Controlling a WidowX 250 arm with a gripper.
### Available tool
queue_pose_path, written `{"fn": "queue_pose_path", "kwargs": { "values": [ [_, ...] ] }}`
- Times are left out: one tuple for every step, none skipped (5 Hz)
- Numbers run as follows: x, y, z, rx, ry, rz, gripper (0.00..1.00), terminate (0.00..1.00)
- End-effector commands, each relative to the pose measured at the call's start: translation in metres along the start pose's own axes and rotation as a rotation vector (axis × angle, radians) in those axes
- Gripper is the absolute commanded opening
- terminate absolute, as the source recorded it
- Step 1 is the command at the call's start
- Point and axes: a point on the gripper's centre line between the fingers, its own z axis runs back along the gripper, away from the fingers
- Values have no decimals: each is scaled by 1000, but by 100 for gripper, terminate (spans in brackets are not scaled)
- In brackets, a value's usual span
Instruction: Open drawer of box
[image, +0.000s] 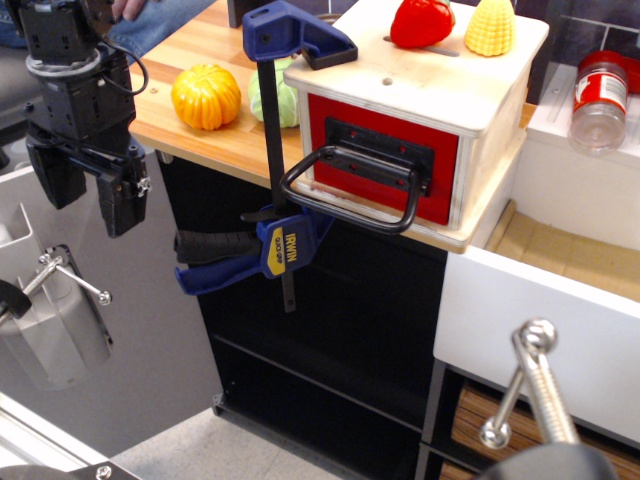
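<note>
The pale cream box (440, 85) sits on the wooden counter's front edge, upper right of centre. Its red drawer (385, 150) looks shut, flush in the box front, with a black plate and a large black loop handle (350, 195) that hangs out toward me. My gripper (88, 195) is at the far left, well away from the handle and a little lower than the counter top. Its two black fingers point down with a gap between them and nothing held.
A blue bar clamp (285, 150) pins the box to the counter (200, 140), just left of the handle. An orange pumpkin (206, 96) and a green vegetable (280, 95) lie on the counter. A red and a yellow toy sit on the box. A white sink-like basin stands at right, with a separate metal rod in the foreground.
</note>
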Motion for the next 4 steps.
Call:
{"fn": "queue_pose_path", "kwargs": {
  "values": [
    [0, 0, 0, 0, 0, 0, 100, 0],
    [5, -23, 16, -67, -14, 36, 100, 0],
    [18, -50, 26, -158, -32, 88, 100, 0],
    [39, -78, 37, -195, -84, 133, 100, 0]
  ]
}}
